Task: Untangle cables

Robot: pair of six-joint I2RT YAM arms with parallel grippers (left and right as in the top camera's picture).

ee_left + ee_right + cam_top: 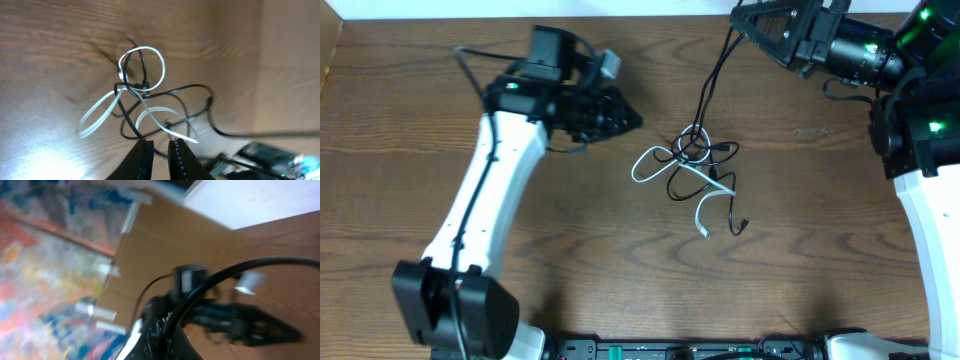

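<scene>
Overhead sharp, wrist views blurred, slight glare

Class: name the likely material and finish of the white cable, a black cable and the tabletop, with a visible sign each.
Thin white cable: flexible plastic sheath, probably; smooth loops. Thin black cable: likely the same, matte. Brown table: wood or laminate; grain lines.

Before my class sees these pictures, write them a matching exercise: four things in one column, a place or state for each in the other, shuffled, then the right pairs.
Things
1. white cable
2. long black cable
3. left gripper
4. right gripper

Descriptions
a. closed on a black cable
b. fingers close together, beside the tangle
c. looped within the tangle above the table
d. runs from the tangle up to a gripper

Pairs: 1-c, 2-d, 3-b, 4-a
</scene>
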